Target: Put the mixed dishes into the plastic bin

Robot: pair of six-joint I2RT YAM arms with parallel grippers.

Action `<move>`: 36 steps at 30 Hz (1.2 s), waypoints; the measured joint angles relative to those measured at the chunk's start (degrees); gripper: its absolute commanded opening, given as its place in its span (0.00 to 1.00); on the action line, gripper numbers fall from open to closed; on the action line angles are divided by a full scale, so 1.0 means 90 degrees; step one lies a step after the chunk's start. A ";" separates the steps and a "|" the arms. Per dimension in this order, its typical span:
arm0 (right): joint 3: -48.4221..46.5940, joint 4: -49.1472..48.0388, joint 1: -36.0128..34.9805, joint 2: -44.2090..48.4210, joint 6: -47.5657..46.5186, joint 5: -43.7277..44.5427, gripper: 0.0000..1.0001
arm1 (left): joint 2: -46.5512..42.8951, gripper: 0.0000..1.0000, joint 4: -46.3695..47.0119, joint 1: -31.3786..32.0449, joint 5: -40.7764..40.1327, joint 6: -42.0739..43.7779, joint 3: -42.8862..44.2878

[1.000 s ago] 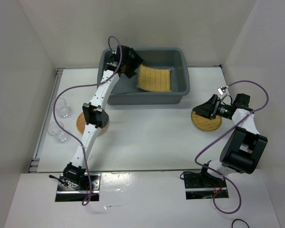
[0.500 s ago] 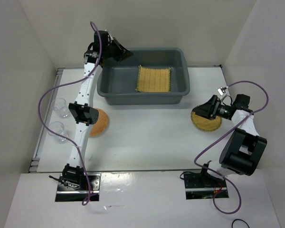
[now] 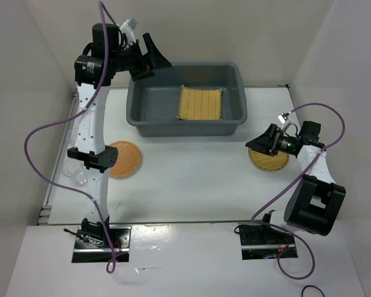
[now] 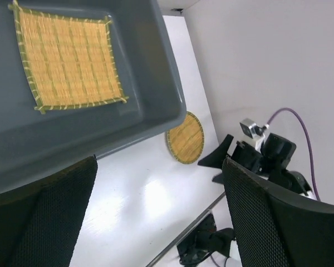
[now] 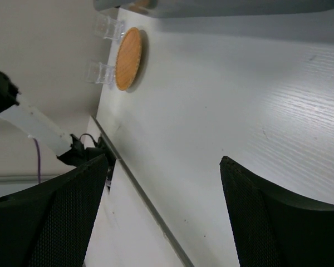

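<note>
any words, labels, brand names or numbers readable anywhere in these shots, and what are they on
None: no readable text in any view.
The plastic bin, yellow mat, orange plate and tan plate carry no print.
The left arm and right arm show no legible label. Any marking on them is too small to make out.

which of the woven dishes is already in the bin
The square yellow woven mat, lying flat on the floor of the grey plastic bin. The round orange plate and the round tan plate both sit on the table outside it.
</note>
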State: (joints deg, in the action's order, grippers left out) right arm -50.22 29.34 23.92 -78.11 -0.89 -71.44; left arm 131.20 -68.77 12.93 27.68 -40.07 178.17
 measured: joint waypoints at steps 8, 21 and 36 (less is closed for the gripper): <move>-0.0223 0.0236 0.0197 0.0119 0.0214 0.1705 0.89 | -0.0665 0.99 -0.0549 0.0345 -0.1090 0.0418 0.0073; -0.1535 0.0665 0.0355 0.0197 -0.0721 0.5899 0.98 | -0.5190 0.99 0.0578 0.1384 -0.6989 -0.0073 -0.7004; -0.2018 0.1564 0.1302 -0.2941 -0.2351 0.5212 0.98 | -0.9930 0.99 0.2834 0.0923 -0.5508 -0.0969 -1.3019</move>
State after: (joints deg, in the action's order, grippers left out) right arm -68.38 43.42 35.64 -104.57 -22.04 -24.53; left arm 41.82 -43.27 21.23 -21.89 -48.80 60.99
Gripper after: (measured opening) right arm 0.983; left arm 0.993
